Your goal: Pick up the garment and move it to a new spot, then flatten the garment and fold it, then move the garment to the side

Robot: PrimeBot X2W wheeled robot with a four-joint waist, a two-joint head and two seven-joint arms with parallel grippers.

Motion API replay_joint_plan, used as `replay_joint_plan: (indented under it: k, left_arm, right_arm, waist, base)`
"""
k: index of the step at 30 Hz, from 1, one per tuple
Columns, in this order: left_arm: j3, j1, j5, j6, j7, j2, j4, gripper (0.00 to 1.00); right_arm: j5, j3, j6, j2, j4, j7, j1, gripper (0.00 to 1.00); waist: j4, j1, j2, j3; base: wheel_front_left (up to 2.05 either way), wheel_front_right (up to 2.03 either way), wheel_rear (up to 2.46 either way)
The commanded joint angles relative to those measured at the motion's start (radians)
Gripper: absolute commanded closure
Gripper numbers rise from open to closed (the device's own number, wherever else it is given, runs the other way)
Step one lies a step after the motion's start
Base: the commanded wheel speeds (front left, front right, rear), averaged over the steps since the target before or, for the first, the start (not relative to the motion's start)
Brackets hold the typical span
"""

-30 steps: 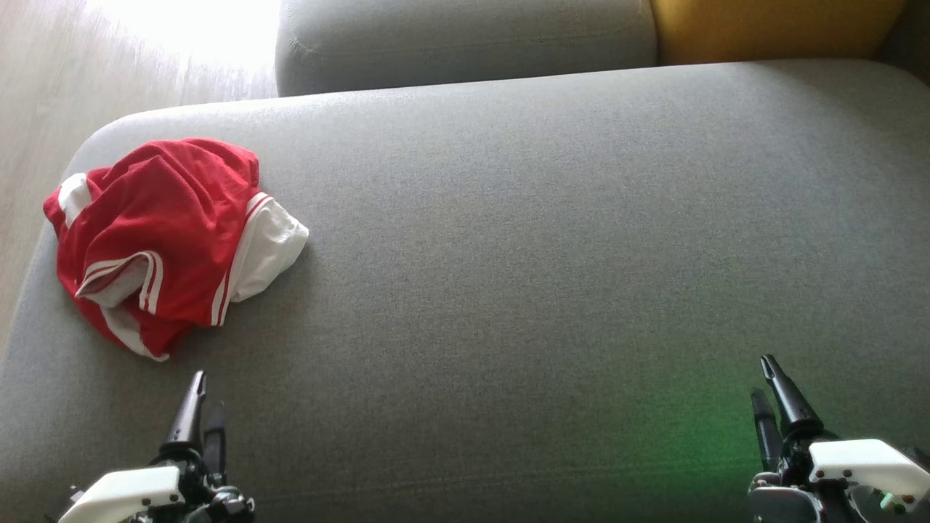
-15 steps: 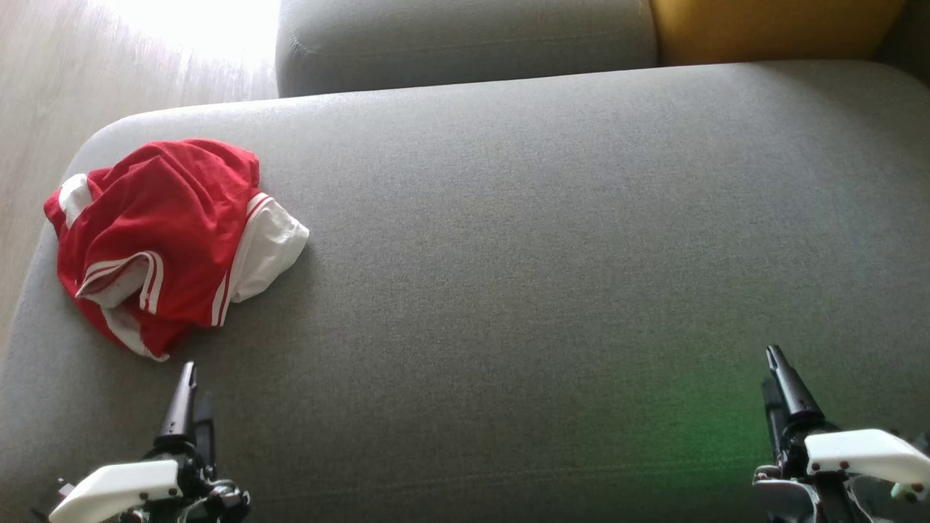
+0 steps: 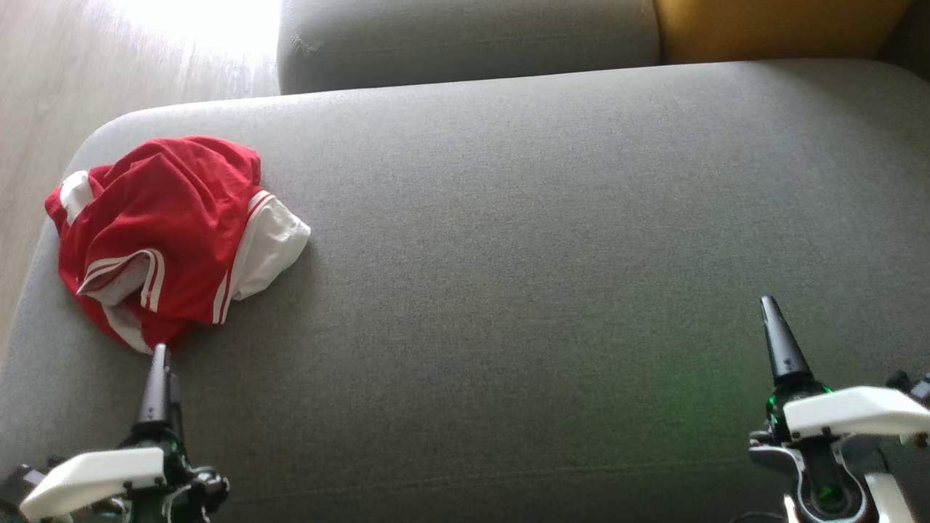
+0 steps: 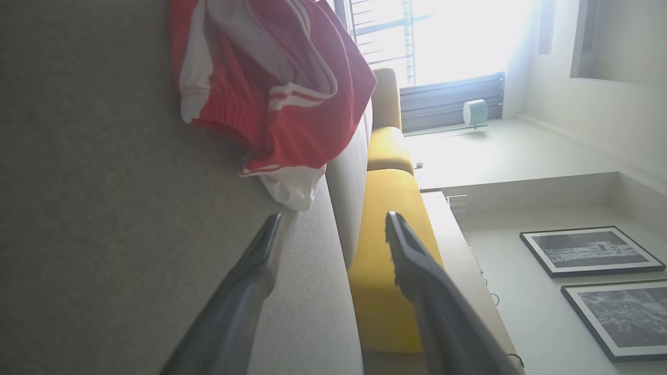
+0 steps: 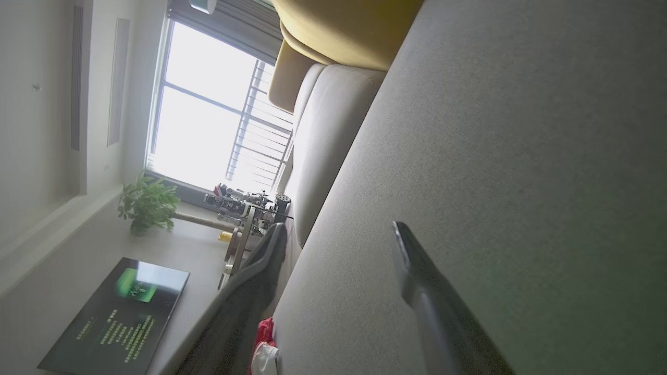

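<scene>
Near the far left corner of the grey sofa seat (image 3: 508, 240) lies the garment (image 3: 163, 232), red with white stripes and panels, bunched into a rumpled heap with no clean long axis, only a little broader across than deep. One white lobe juts toward the robot's right, onto the open middle of the seat, and a narrow red-and-white corner points back toward the robot. The left gripper (image 3: 158, 361) hangs just in front of that corner, turned on its side, fingers spread wide with nothing between them; whether a tip touches cloth cannot be told. The right gripper (image 3: 771, 319) is over the seat's right side, well apart from the garment, jaws likewise spread and empty.
</scene>
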State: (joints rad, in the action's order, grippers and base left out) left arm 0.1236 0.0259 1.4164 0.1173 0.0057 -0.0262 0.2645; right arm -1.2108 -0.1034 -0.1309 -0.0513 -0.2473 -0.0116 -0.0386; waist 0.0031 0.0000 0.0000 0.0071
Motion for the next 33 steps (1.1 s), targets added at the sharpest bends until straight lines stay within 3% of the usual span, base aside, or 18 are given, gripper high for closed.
replay_joint_plan:
  k: [1,8,18,33]
  left_arm:
    - [0.026,-0.058,-0.026,0.001,-0.011,-0.012,-0.047,0.0]
    - [0.038,-0.067,-0.135,-0.013,-0.032,-0.013,-0.119,0.0]
    - [0.011,-0.067,-0.318,-0.074,-0.061,-0.014,-0.231,0.0]
    - [-0.113,-0.058,-0.704,-0.169,-0.105,-0.017,-0.329,0.0]
  right_arm:
    - [0.044,0.013,0.0,0.0,0.051,0.013,-0.057,0.0]
    - [0.212,0.055,0.0,0.0,0.117,0.034,-0.083,0.0]
    - [0.415,0.107,0.0,-0.007,0.199,0.063,-0.108,0.0]
    - [0.642,0.19,0.0,-0.012,0.243,0.108,-0.121,0.0]
  waist:
    - [0.0,0.0,0.0,0.001]
    - [0.003,0.0,0.0,0.004]
    - [0.004,0.0,0.0,0.009]
    - [0.009,0.0,0.0,0.017]
  base:
    - [0.0,0.0,0.0]
    - [0.0,0.0,0.0]
    - [0.0,0.0,0.0]
    - [0.0,0.0,0.0]
